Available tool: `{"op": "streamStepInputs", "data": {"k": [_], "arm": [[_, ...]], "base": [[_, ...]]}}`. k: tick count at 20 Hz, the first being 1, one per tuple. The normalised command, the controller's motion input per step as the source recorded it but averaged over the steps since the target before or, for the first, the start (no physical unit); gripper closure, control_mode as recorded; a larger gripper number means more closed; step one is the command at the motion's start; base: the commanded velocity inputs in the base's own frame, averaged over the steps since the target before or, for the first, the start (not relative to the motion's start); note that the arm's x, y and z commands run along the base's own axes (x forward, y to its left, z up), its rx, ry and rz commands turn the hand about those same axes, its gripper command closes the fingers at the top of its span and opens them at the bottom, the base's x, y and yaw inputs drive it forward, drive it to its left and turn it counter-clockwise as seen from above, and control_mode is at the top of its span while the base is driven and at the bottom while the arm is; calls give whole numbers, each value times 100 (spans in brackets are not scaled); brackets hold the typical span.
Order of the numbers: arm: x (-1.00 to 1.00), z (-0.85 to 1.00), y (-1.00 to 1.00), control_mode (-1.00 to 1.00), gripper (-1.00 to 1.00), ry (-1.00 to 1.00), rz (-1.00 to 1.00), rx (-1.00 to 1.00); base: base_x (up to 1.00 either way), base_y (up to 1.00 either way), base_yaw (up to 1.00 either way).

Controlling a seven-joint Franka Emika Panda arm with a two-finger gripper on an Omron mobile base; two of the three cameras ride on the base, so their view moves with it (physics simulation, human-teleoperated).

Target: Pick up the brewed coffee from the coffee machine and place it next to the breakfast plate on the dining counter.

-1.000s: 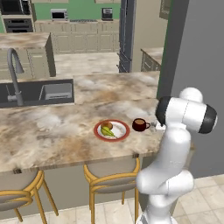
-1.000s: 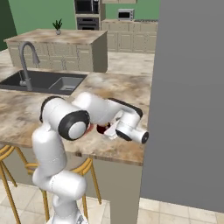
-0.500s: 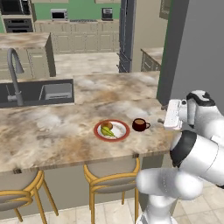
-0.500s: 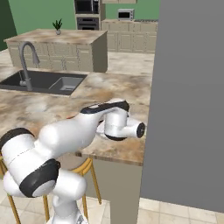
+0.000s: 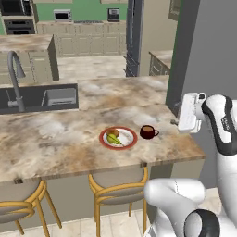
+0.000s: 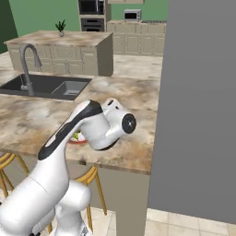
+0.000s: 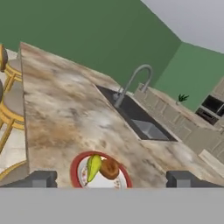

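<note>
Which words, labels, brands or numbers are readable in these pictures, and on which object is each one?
None can be read.
Robot arm: a small dark marking on the white shell, too blurred to read.
Plate, mug, counter: no text.

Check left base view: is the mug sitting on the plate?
No, the mug stands on the dining counter just right of the breakfast plate, apart from it.

A curved grey faucet (image 5: pixel 15 78) stands beside a dark sink (image 5: pixel 44 97), with yellow-framed stools (image 5: pixel 115 194) below.
</note>
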Motion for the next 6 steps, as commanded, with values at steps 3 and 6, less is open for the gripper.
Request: {"op": "streamStepInputs", "data": {"k": [3, 6], "arm": [[-88, 68, 66, -100, -100, 0, 7, -13], [-85, 68, 72, -100, -100, 0, 8, -12]], "base": [[0, 0, 0], [0, 0, 0]]}}
